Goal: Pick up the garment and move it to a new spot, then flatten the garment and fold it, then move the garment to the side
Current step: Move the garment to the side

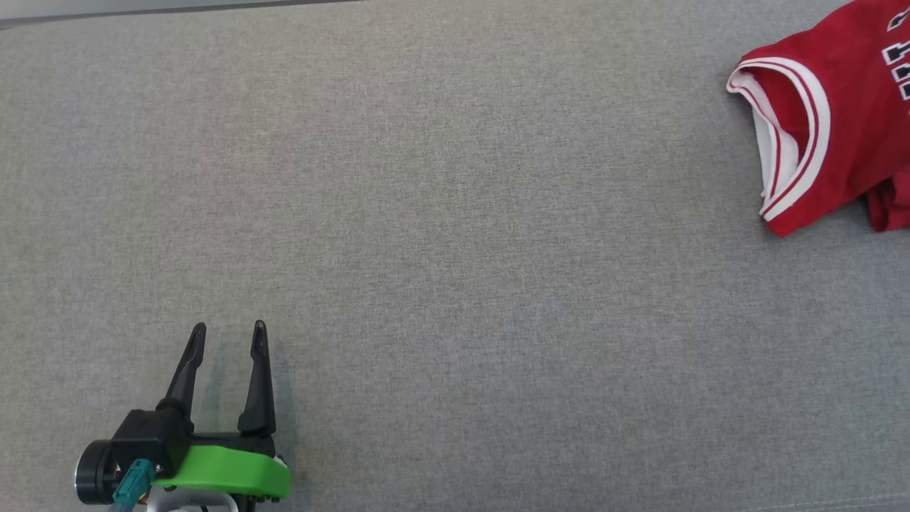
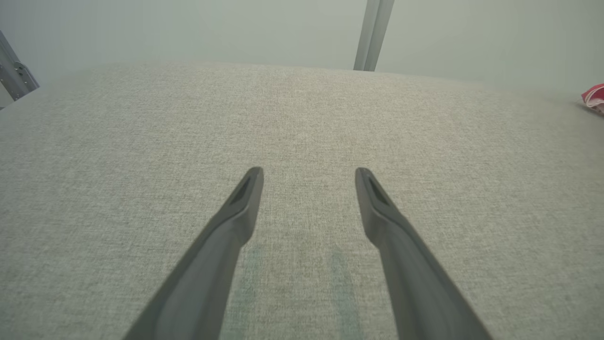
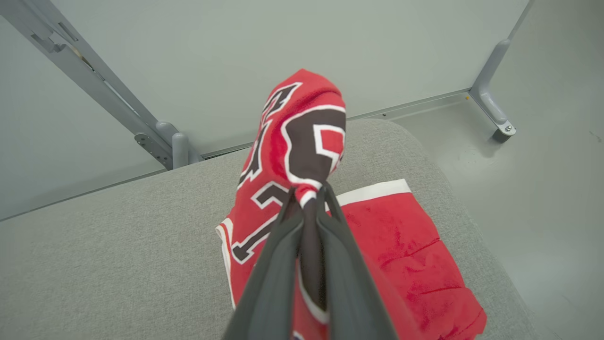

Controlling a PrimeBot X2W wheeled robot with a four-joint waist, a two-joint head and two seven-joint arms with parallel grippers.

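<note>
Grey woven cloth covers the tabletop (image 1: 455,249), bare across the left and middle of the head view. Left tool (image 1: 229,326) sits low left with a green collar, fingers spread wide, nothing between them, tips over bare cloth. Left wrist view: fingers (image 2: 236,217) well apart, with an open run of tabletop ahead to the far edge. That edge meets a pale wall (image 2: 188,28); one grey post (image 2: 373,33) stands behind it and a bracket (image 2: 14,75) sits at far left.

Red garment (image 1: 839,107) is at the upper right of the head view, well apart from the left tool. Its white-and-red trimmed armhole (image 1: 782,135) faces left and the body runs off the picture's right side.

Right wrist view: right tool (image 3: 309,191) is pinched tight on a bunch of the garment with a dark, white-outlined number print. The bunch stands up past the fingertips. The rest lies on the tabletop beneath, with the white-banded hem toward the rounded corner and the lower right part close to the tabletop's right edge. Beyond that edge are grey floor (image 3: 542,198) and a frame leg (image 3: 490,101); a slanted frame bar (image 3: 94,80) is at back left.
</note>
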